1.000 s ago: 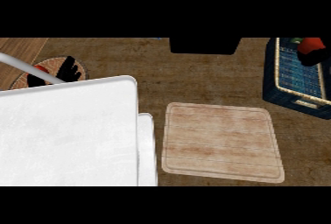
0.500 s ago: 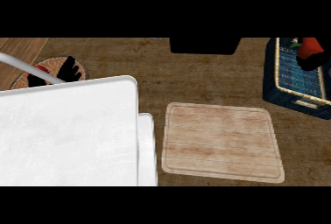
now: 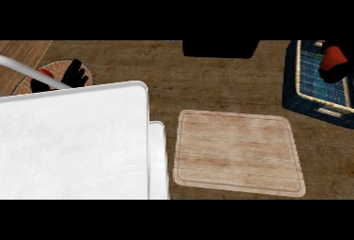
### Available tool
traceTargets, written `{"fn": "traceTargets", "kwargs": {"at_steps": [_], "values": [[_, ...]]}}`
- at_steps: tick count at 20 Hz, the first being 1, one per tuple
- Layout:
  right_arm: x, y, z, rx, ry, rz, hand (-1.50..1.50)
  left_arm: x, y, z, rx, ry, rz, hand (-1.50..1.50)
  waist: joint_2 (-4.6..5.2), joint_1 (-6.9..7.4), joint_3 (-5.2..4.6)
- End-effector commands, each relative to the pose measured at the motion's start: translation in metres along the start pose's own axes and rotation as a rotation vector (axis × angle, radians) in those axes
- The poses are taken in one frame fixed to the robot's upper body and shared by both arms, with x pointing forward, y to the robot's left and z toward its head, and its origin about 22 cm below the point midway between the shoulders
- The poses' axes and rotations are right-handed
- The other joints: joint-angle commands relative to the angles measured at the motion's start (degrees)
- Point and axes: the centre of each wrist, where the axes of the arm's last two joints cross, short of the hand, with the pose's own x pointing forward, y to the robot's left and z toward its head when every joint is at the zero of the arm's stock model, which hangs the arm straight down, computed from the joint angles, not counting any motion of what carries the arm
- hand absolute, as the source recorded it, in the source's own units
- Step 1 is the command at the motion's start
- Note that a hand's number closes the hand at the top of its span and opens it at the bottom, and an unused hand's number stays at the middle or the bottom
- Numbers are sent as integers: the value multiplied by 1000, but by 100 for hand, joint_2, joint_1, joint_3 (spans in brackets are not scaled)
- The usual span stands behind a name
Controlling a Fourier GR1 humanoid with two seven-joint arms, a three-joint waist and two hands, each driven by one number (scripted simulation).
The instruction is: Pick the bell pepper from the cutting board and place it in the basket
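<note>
Pepper (image 3: 335, 56) unmoved over basket (image 3: 311, 86); right hand (image 3: 336, 72) beneath, finger state unclear; left hand (image 3: 75, 74) relaxed.

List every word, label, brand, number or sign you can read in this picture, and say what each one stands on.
None: no readable text shows anywhere.
Cutting board: wood grain only, no print.
Basket: woven pattern only; the red bell pepper in it is unmarked.
White slab: blank.
Round plate: partly hidden, no marking visible.
</note>
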Motion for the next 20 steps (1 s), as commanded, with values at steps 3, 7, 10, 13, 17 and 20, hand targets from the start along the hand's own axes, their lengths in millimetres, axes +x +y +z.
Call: {"fn": "traceTargets", "kwargs": {"at_steps": [3, 7, 10, 13, 17, 20], "values": [[-10, 0, 3, 53, 101, -19, 150, -16, 17, 5, 34, 55, -41, 0, 82, 23, -145], [12, -8, -4, -60, 55, -176, -150, -13, 24, 2, 35, 45, -47, 0, 52, -39, -146], [4, -7, -2, -141, 36, -314, -150, -9, 24, 9, 37, 71, -42, 0, 18, -55, -141], [2, -24, -4, -192, 29, -454, -150, -11, 12, 8, 45, 74, -38, 0, 15, -86, -141], [-25, -51, 3, -261, 81, -649, -150, -22, 9, 6, 57, 63, -55, 0, 33, -171, -145], [-38, -57, 7, -280, 149, -753, -150, -21, 12, 9, 54, 71, -39, 0, 23, -152, -148]]}}
